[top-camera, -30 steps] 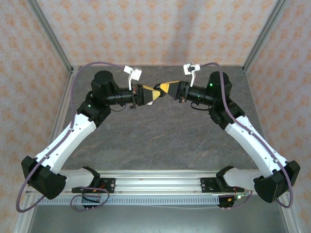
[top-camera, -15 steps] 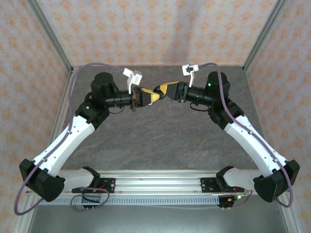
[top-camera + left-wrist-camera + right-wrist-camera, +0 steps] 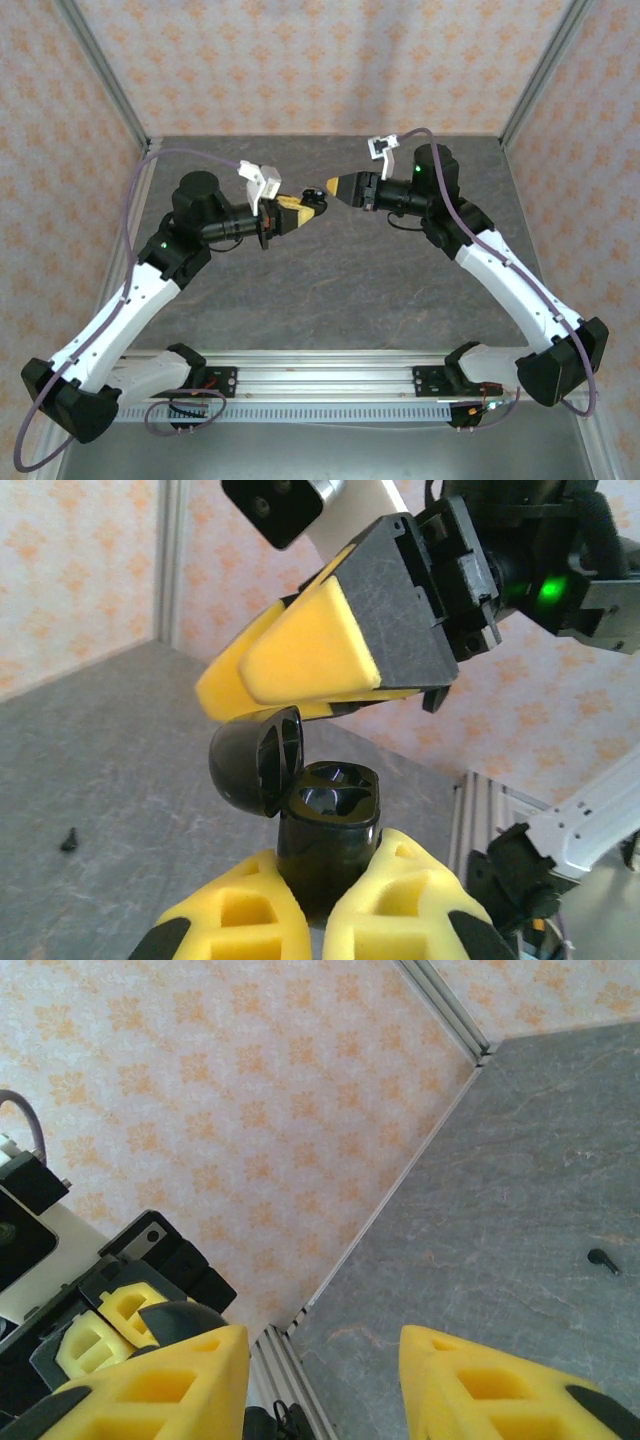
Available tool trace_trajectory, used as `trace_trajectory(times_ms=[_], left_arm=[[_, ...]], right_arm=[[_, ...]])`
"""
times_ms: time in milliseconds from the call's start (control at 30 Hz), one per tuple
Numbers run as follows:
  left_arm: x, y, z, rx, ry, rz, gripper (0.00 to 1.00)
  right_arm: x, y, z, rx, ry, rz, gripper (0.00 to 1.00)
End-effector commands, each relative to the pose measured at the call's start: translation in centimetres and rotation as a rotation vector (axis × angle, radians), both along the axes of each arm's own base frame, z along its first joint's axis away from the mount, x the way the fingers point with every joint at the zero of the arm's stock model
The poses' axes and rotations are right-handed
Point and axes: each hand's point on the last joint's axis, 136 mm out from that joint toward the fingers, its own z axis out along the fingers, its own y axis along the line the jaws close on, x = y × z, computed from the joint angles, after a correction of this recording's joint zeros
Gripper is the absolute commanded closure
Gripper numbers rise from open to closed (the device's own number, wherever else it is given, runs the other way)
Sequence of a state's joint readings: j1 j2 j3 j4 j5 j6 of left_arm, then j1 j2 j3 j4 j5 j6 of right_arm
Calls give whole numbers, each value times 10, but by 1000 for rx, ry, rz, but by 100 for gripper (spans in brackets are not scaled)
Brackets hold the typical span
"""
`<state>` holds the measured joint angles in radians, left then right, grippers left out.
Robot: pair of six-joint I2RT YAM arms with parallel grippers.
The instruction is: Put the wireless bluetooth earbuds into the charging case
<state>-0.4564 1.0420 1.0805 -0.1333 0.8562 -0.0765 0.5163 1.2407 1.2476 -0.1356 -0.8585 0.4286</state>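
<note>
My left gripper (image 3: pixel 328 860) is shut on the body of a black charging case (image 3: pixel 328 825), held upright in the air with its lid (image 3: pixel 250 770) hinged open to the left. Both wells look empty. In the top view the left gripper (image 3: pixel 308 208) and the case (image 3: pixel 314 193) hang above mid-table. My right gripper (image 3: pixel 334 185) hovers just beyond and above the case, and its yellow fingers (image 3: pixel 310 655) are close over the lid. Seen from its own wrist, the right gripper (image 3: pixel 322 1345) is open and holds nothing. One tiny black earbud (image 3: pixel 68 840) lies on the table (image 3: pixel 601 1258).
The grey stone-patterned table (image 3: pixel 330 280) is bounded by patterned walls with aluminium corner posts (image 3: pixel 105 75). A rail with both arm bases (image 3: pixel 320 375) runs along the near edge.
The right gripper has opened and drawn off the case. The left gripper has closed on the case and carried it slightly left and nearer, so the two grippers now stand apart.
</note>
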Motion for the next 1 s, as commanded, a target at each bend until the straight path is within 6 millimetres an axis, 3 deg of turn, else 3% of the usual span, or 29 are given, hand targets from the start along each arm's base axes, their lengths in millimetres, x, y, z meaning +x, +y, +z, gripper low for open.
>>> trace_trajectory(times_ms=[0, 233, 367, 467, 567, 767, 967], left_arm=[[7, 15, -1, 33, -63, 110, 100], [1, 32, -22, 108, -59, 180, 100], [-8, 38, -30, 128, -75, 190, 100], [-16, 44, -34, 147, -99, 195, 100], [-22, 48, -35, 149, -130, 193, 100], [-27, 54, -40, 160, -124, 213, 100], [-31, 57, -42, 170, -110, 214, 100]], right_arm=[[5, -7, 17, -15, -26, -58, 57], [38, -19, -31, -204, 110, -217, 57], [59, -8, -60, -266, 164, -214, 59], [83, 7, -94, -358, 165, -218, 59], [101, 27, -127, -459, 168, -193, 60], [126, 87, -193, -650, 173, -90, 59], [152, 141, -247, -758, 167, -28, 56]])
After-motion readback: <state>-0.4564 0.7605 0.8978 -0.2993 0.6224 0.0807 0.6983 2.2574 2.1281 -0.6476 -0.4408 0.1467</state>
